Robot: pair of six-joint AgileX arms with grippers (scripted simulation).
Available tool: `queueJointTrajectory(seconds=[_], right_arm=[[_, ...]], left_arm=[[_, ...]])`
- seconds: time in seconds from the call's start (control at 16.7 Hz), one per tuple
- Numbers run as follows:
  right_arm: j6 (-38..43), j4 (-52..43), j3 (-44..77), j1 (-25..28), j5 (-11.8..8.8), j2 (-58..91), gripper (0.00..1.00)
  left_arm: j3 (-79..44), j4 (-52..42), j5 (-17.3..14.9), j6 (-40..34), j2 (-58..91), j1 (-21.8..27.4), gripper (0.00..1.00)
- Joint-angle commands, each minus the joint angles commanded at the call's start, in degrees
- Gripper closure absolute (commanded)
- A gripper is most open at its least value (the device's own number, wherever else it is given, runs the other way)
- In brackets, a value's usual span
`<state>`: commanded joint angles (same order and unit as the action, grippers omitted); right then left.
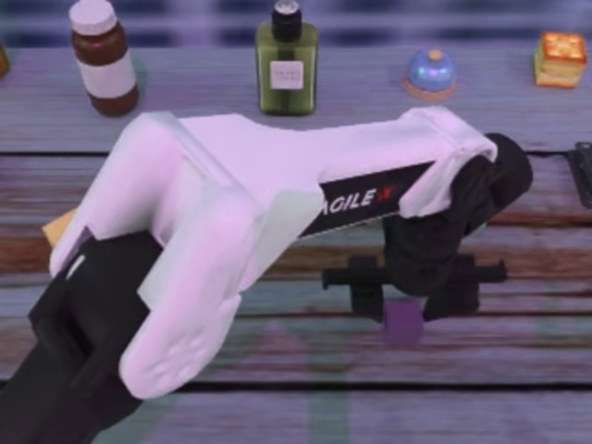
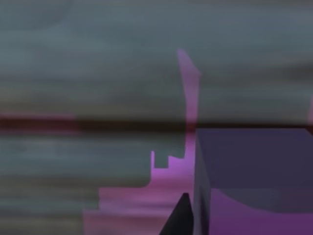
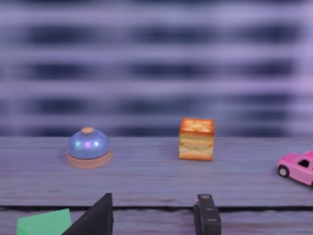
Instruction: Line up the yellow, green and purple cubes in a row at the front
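Counter (image 1: 518, 120), weathered planks, carrying everything listed. Left arm (image 1: 277, 213), white, reaching across the counter from the near left and hiding most of the middle. Left end effector (image 1: 404, 301), black, pointing down right of centre, its fingers straddling the purple cube (image 1: 403, 321), not clenched on it. Right end effector (image 3: 154, 215), idling off the right edge, fingers released. Yellow cube (image 1: 59, 225), only a corner peeking out from under the arm at the left. Green cube (image 3: 44, 223), showing only in the right wrist view. Far row: brown jar (image 1: 102, 55), green bottle (image 1: 287, 65), bell (image 1: 430, 72), patterned block (image 1: 561, 59).
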<state>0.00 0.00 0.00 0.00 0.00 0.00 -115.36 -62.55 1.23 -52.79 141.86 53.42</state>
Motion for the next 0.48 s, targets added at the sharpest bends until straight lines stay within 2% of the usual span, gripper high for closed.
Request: queueJointTrajectory(seconds=[0.18,0.48], right_arm=[[0.00,0.00,0.00,0.00,0.00,0.00,0.00],[0.00,0.00,0.00,0.00,0.00,0.00,0.00]], left_arm=[[0.00,0.00,0.00,0.00,0.00,0.00,0.02],[0.00,0.00,0.00,0.00,0.00,0.00,0.00]])
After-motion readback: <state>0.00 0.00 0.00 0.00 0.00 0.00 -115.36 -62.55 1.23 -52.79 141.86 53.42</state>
